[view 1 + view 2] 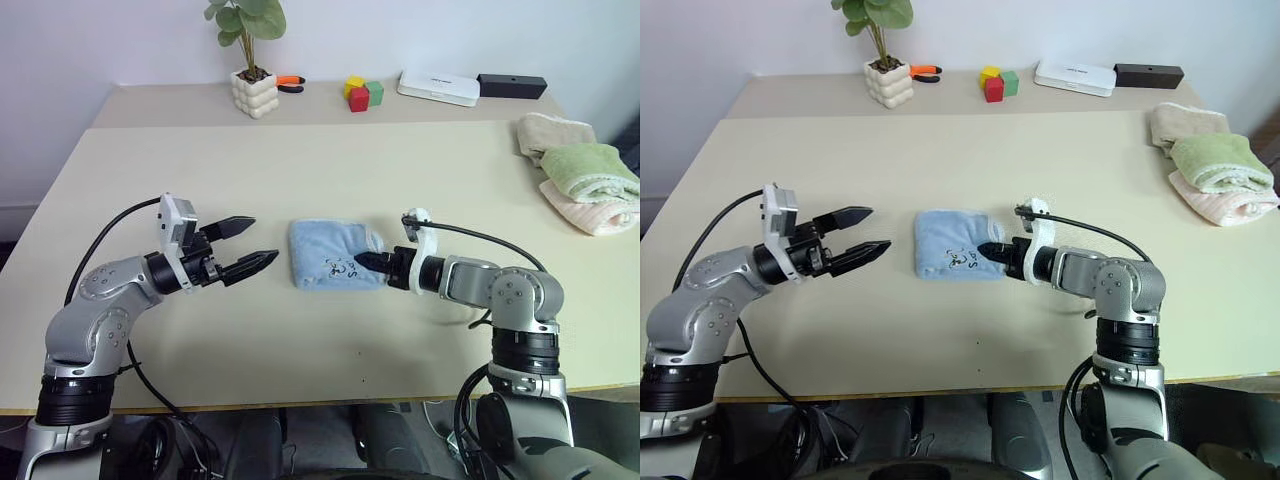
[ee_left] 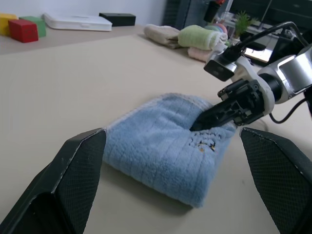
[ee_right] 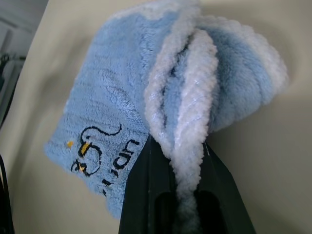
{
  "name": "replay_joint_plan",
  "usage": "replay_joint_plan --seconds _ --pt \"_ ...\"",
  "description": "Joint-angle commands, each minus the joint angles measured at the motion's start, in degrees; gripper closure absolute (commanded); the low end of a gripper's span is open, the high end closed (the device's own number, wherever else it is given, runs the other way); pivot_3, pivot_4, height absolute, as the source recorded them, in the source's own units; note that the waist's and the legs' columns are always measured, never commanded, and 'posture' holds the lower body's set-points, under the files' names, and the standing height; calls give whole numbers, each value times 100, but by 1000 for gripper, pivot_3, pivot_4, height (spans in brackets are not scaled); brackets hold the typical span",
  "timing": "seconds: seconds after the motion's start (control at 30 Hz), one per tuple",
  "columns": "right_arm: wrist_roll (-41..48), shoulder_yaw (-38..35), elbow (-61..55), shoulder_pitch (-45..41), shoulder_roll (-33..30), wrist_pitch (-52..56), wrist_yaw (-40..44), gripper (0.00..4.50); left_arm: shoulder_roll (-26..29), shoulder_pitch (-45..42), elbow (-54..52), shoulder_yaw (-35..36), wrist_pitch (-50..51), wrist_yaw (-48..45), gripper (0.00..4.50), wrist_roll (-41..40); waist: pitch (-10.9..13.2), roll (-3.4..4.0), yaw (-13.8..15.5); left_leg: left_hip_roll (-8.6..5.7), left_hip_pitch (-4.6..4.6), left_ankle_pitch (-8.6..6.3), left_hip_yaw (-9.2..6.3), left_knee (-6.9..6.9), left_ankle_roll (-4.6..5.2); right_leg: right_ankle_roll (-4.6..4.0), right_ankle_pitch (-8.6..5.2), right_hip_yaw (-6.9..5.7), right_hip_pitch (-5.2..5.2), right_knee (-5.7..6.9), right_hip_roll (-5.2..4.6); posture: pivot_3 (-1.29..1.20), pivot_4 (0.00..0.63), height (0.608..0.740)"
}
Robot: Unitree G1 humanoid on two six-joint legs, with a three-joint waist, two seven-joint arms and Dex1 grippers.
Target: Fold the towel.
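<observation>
The light blue towel (image 1: 328, 253) lies folded into a small square in the middle of the table, a dark printed mark (image 3: 95, 153) near its right edge. My right gripper (image 1: 366, 263) is at that right edge, shut on the towel's whitish hem (image 3: 187, 141), which bunches up between the two black fingers (image 3: 146, 195). My left gripper (image 1: 258, 245) hovers just left of the towel, open, with nothing between its fingers (image 2: 73, 185), and apart from the cloth.
Folded beige, green and pink towels (image 1: 590, 180) are stacked at the table's right edge. At the back stand a potted plant (image 1: 253, 85), coloured blocks (image 1: 364, 94), a white box (image 1: 438, 88) and a black box (image 1: 511, 86).
</observation>
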Motion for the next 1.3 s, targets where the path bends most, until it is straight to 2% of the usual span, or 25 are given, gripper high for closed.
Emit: replay_joint_plan --seconds 0.03,0.13,0.2,0.37,0.53,0.73,0.87,1.07,1.2,1.3 --pt "245 -873 63 -320 184 -165 -426 4474 -114 -195 24 -12 -179 7 0 -19 0 1 1 0 0 0 0 0 0 0 0 0 -1 0 0 0 150 740" --pt "353 -1539 137 -454 275 -331 -833 4474 -236 -347 147 -121 -242 -36 0 26 1 1 6 0 -3 0 0 3 0 1 1 -1 -1 0 0 0 150 740" --pt "477 -2180 -113 -474 397 -538 -1382 4474 -302 -535 393 -222 -385 -187 0 118 1 1 22 -1 -4 0 -1 1 0 2 1 -2 0 -1 -1 0 150 740" --pt "982 -3249 -779 -287 562 -734 -2375 4474 -417 -832 737 -479 -637 -445 0 283 3 5 6 -1 -21 0 -3 -1 0 2 1 -4 -17 1 0 0 150 740" --pt "1282 -4141 -2034 438 997 -1480 -3706 4474 -583 -1395 1501 -669 -1137 -868 0 524 3 7 13 -1 -23 0 -6 -1 1 2 1 -7 -20 4 1 0 150 740" --pt "1953 -4083 -2764 1072 1616 -2345 -4699 4474 -746 -1796 2147 -931 -1581 -1223 0 834 5 24 -68 0 -19 0 -2 -2 1 1 1 -1 -20 8 1 0 150 740" --pt "2385 -3547 -3282 1673 2049 -2664 -5229 4474 -879 -2001 2452 -956 -1705 -1356 0 905 5 25 -73 0 -21 0 -4 -3 2 0 0 -2 -21 9 2 0 150 740" --pt "2638 -3025 -3362 2265 1927 -3299 -5840 4474 -1042 -2034 2630 -983 -1836 -1411 0 993 5 25 -70 -1 -24 0 -3 -2 2 -1 -1 -1 -22 6 0 0 150 740" --pt "2797 -2683 -3265 2543 1615 -3488 -5920 4474 -1125 -1945 2523 -1005 -1824 -1364 0 1020 5 25 -74 -1 -25 0 -3 -2 2 -1 -1 0 -22 6 0 0 150 740" --pt "2667 -2595 -3160 2478 1429 -3903 -6010 3506 -1113 -1862 2462 -963 -1804 -1358 0 993 5 25 -81 -1 -24 0 -3 -1 2 -2 -1 0 -22 6 0 0 150 740"
